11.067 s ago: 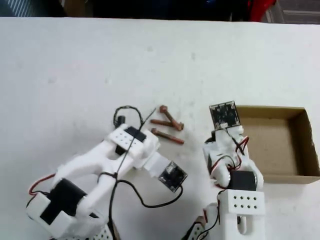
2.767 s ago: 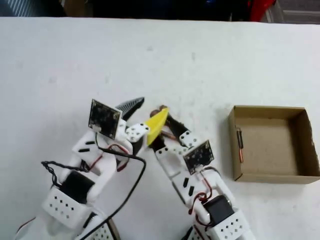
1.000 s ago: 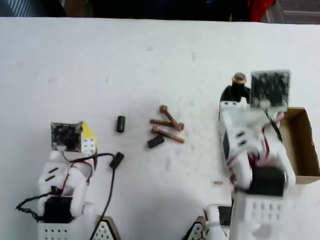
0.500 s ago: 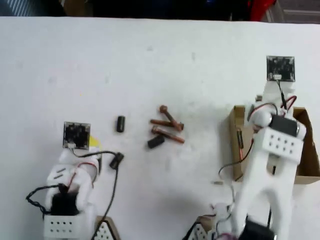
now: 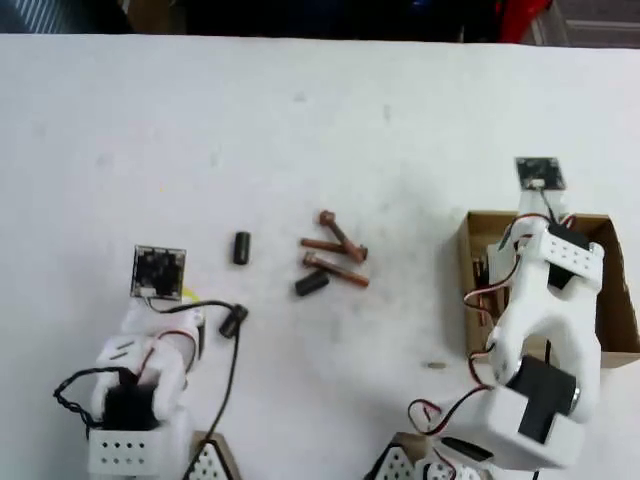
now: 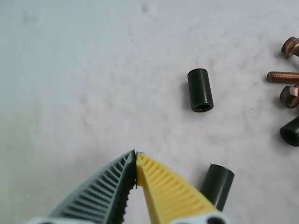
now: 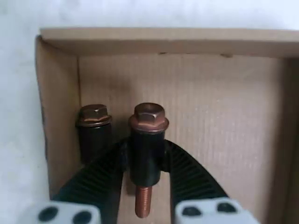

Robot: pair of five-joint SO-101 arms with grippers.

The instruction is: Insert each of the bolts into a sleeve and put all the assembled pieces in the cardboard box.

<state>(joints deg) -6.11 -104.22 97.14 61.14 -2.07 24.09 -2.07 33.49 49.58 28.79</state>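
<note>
My right gripper (image 7: 145,156) is shut on an assembled piece (image 7: 147,140), a copper bolt through a black sleeve, held inside the cardboard box (image 7: 163,42). A second assembled piece (image 7: 95,128) stands against the box's wall beside it. In the high view the right arm (image 5: 545,300) hangs over the box (image 5: 478,216). Three loose copper bolts (image 5: 335,252) lie in a pile mid-table. Black sleeves lie near them (image 5: 312,284), to their left (image 5: 241,248) and by the left arm (image 5: 233,320). My left gripper (image 6: 135,161) is shut and empty above bare table, short of a sleeve (image 6: 200,90).
The left arm (image 5: 140,370) sits at the near left with its black cable looping beside it. A tiny scrap (image 5: 433,365) lies on the white table between the arms. The far half of the table is bare.
The right arm carried the assembled piece from beyond the box's far left corner to over the box and lowered it inside. The left arm shifted slightly right.
</note>
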